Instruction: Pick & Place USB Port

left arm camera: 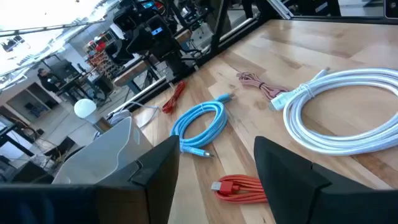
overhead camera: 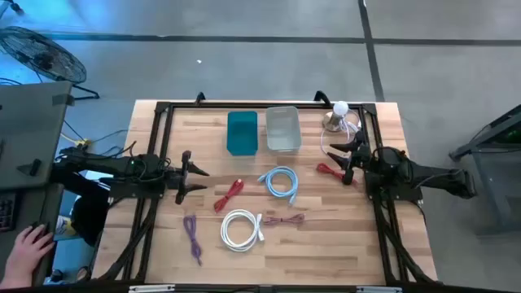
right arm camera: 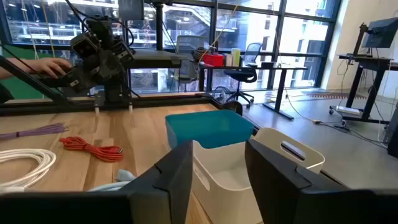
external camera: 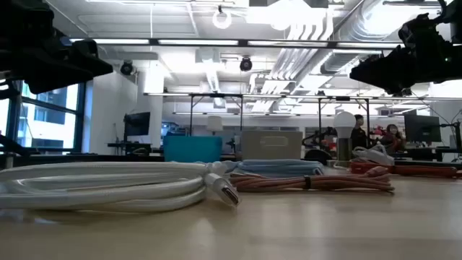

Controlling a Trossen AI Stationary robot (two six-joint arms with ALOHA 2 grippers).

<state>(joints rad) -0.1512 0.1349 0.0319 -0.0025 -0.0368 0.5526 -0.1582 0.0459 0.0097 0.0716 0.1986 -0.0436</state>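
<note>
Several coiled USB cables lie flat on the wooden table (overhead camera: 326, 244): red (overhead camera: 229, 194), blue (overhead camera: 279, 181), white (overhead camera: 241, 228), pink (overhead camera: 281, 218), purple (overhead camera: 192, 236), and a second red one (overhead camera: 328, 170). A teal bin (overhead camera: 242, 132) and a clear white bin (overhead camera: 282, 129) stand at the far side. My left gripper (overhead camera: 195, 177) hovers open at the left, above the table, with the red cable (left arm camera: 239, 186) just ahead. My right gripper (overhead camera: 346, 168) hovers open at the right, beside the second red cable, facing the bins (right arm camera: 230, 168).
A lamp with a white bulb (overhead camera: 340, 114) and a thin white cord (overhead camera: 335, 138) sit at the far right corner. A black frame (overhead camera: 163, 110) edges the table. A person's hand (overhead camera: 28, 244) rests off the table's near left.
</note>
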